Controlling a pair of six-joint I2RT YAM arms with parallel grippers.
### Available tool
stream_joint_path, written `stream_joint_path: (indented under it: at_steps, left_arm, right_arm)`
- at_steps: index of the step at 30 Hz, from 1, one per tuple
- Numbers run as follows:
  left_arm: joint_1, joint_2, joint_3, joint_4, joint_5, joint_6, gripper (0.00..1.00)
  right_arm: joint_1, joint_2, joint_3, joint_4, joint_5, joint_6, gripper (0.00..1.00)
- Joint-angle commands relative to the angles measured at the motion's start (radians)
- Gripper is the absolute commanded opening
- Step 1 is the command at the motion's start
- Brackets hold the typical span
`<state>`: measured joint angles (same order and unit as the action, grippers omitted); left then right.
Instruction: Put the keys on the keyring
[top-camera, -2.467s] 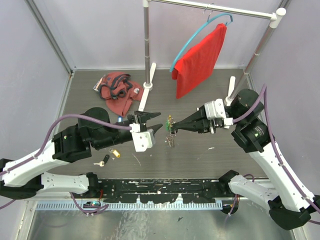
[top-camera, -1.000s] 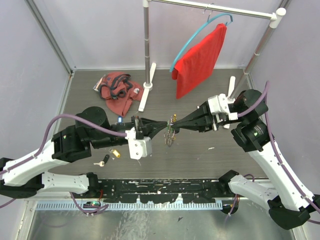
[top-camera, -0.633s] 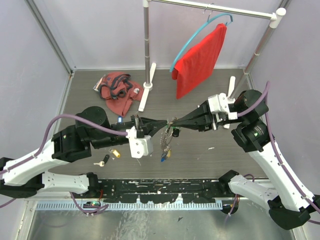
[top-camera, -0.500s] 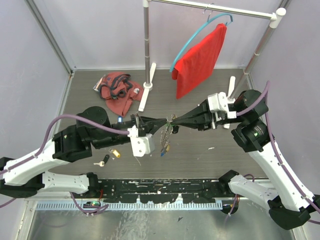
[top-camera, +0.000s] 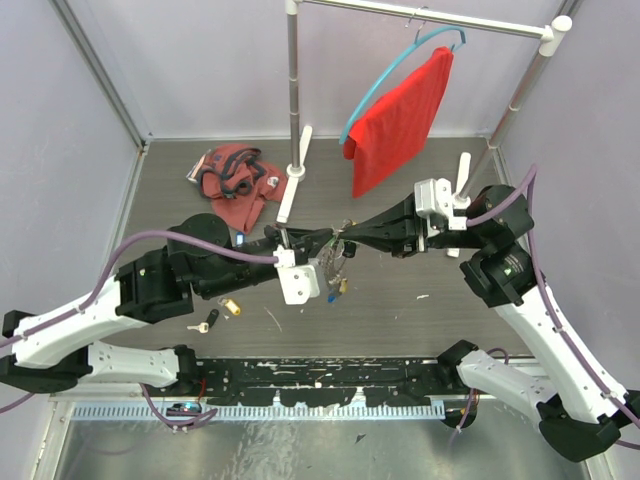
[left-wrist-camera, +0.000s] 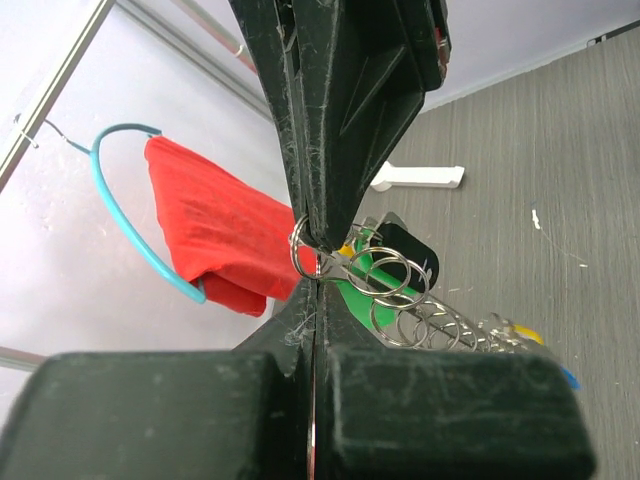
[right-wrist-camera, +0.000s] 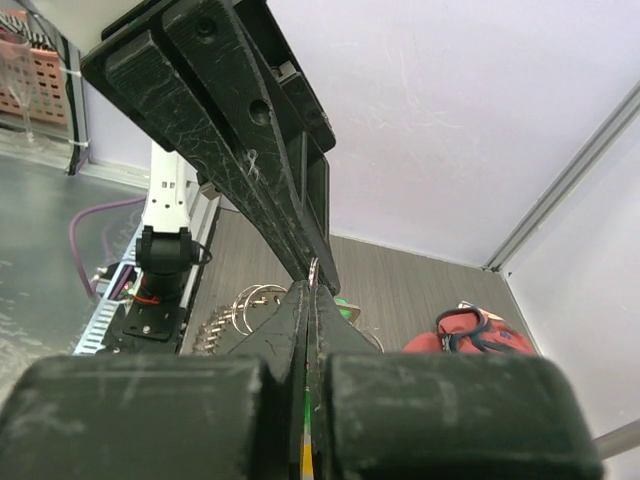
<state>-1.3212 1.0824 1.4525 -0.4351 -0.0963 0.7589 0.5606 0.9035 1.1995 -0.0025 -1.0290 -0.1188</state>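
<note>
Both grippers meet tip to tip above the table's middle. My left gripper (top-camera: 333, 243) is shut on a small silver keyring (left-wrist-camera: 303, 250). My right gripper (top-camera: 347, 240) is shut on the same ring from the other side (right-wrist-camera: 314, 270). A sliver of green and yellow shows between the right jaws. A bunch of linked rings (left-wrist-camera: 392, 276) and chain hangs below, with a green-headed key (left-wrist-camera: 378, 290), a black head (left-wrist-camera: 407, 250), and yellow (top-camera: 342, 287) and blue (top-camera: 330, 297) heads. Loose keys lie on the table left of it: yellow (top-camera: 231, 307) and black (top-camera: 211, 317).
A crumpled red bag (top-camera: 235, 180) lies at the back left. A clothes rail post (top-camera: 292, 90) and its white foot (top-camera: 290, 195) stand behind the grippers. A red cloth (top-camera: 400, 120) hangs on a blue hanger. A black rail (top-camera: 320, 380) runs along the near edge.
My left gripper was open and apart 2.5 s ago; it closed and met the right tip. The bunch dropped open and now hangs below. Both tips shifted slightly up and back.
</note>
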Motion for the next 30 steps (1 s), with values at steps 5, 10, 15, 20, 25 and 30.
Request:
stream_joint_path:
  at_steps: [5, 10, 15, 20, 25, 30]
  left_arm:
    - [-0.014, 0.004, 0.013, 0.036, -0.034, -0.014, 0.00]
    - [-0.019, 0.006, 0.005, 0.066, -0.030, -0.021, 0.00]
    - [-0.021, 0.013, 0.003, 0.090, -0.022, -0.027, 0.00]
    - [-0.021, 0.017, 0.002, 0.100, -0.014, -0.032, 0.00]
    - [-0.024, 0.017, 0.002, 0.114, 0.001, -0.046, 0.00]
    - [-0.027, 0.020, 0.003, 0.124, 0.004, -0.051, 0.00]
  right_arm:
    - [-0.001, -0.053, -0.062, 0.218, 0.157, 0.095, 0.01]
    - [0.000, -0.061, -0.106, 0.309, 0.197, 0.146, 0.01]
    - [0.001, -0.061, -0.142, 0.384, 0.220, 0.180, 0.01]
    - [0.001, -0.058, -0.169, 0.447, 0.240, 0.217, 0.01]
    - [0.001, -0.052, -0.187, 0.487, 0.268, 0.234, 0.01]
    - [0.001, -0.058, -0.210, 0.508, 0.309, 0.236, 0.01]
